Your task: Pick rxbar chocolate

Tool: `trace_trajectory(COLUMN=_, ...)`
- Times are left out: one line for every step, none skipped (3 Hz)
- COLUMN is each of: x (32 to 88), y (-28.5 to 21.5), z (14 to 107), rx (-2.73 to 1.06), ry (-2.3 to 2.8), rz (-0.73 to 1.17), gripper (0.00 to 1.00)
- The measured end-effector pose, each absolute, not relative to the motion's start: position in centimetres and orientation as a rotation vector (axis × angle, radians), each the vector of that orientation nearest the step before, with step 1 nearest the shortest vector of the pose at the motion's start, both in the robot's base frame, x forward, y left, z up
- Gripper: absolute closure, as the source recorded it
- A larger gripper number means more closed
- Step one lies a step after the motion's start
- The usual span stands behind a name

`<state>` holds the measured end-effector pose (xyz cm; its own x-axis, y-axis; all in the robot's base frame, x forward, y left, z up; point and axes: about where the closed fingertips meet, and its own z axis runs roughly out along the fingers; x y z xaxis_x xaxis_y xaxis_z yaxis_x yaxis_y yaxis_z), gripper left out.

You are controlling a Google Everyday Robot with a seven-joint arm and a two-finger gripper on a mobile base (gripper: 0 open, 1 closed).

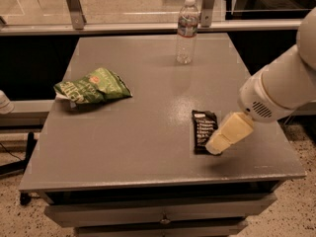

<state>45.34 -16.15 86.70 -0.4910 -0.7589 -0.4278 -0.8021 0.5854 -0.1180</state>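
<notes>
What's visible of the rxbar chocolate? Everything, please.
The rxbar chocolate is a flat rectangular bar in a glossy black wrapper with white text lines. It lies flat on the grey table, right of centre and near the front edge. The cream gripper overlaps its lower right corner; contact cannot be told.

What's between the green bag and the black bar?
Only bare table separates green bag and rxbar chocolate, in the camera view. The end effector is at the bar's right edge.

No words can be read. White writing marks the rxbar chocolate (202,126), pale letters the green bag (93,86). The gripper (216,146) is at the bar's near end.
</notes>
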Motion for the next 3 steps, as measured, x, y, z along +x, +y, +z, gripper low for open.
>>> trace_trajectory(x=45.6, y=-15.3, z=84.1, rx=-1.187, ry=2.408, rz=0.185, gripper=0.00)
trace_trajectory(x=45.9, y=-14.2, z=82.9, rx=-1.149, ry=2.415, rz=0.227, gripper=0.19)
trace_trajectory(x=45.9, y=-13.3, z=82.6, rx=-1.119, ry=2.423, rz=0.254, gripper=0.41)
